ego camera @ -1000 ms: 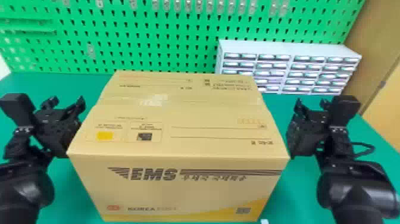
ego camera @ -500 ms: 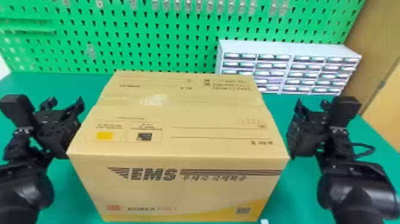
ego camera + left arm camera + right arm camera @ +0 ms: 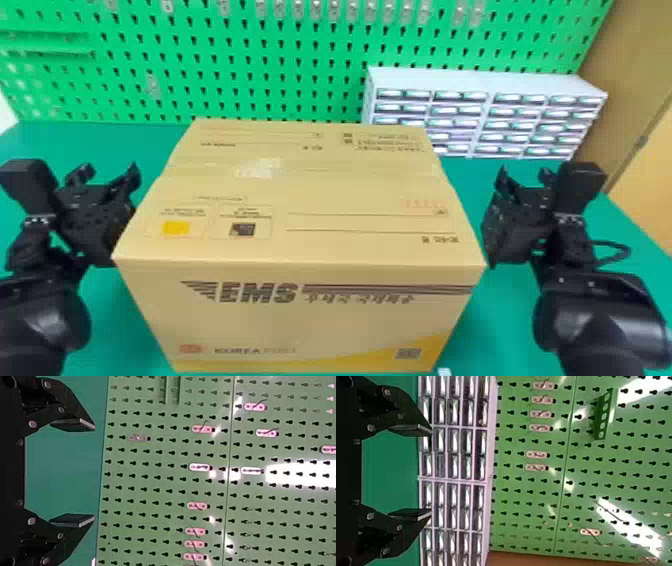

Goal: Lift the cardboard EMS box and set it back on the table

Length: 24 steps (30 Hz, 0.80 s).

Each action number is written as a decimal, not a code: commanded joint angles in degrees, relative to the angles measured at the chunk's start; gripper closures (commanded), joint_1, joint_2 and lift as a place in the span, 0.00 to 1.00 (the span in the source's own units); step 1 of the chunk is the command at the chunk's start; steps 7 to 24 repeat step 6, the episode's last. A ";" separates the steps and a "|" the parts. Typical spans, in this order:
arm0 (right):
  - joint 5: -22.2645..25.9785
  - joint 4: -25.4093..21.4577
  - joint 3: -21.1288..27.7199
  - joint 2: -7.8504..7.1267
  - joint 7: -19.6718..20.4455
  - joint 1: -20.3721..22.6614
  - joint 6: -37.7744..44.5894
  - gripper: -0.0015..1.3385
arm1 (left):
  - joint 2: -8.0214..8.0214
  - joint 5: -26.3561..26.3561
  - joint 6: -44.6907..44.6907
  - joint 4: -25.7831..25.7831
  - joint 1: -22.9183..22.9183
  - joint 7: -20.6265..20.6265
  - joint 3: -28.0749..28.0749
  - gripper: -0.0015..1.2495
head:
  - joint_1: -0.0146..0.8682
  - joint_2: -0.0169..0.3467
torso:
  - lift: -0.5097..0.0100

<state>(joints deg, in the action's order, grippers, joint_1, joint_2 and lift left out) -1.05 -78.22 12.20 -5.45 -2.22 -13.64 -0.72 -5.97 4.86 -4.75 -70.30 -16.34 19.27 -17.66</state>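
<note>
the ems box (image 3: pixel 320 187) blocks the way between the left hand (image 3: pixel 107 170) and the right hand (image 3: pixel 524 172); a straight crossing would have to go over its top. just inward of the left hand's fingers, a narrow strip of table (image 3: pixel 107 142) shows before the box side; the strip inward of the right hand's fingers looks wider. ahead of the left hand there's table to pass over, as far as the upright pegboard (image 3: pixel 280 68). ahead of the right hand, a drawer cabinet (image 3: pixel 475 81) stands in the way. each hand's fingers are parted, with open room between.
</note>
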 commanded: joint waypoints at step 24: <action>0.09 0.00 -0.07 0.00 0.03 -0.07 -0.07 0.40 | -0.01 -0.20 0.00 -0.10 0.09 -0.11 0.00 0.36 | 0.78 0.00 | 0.79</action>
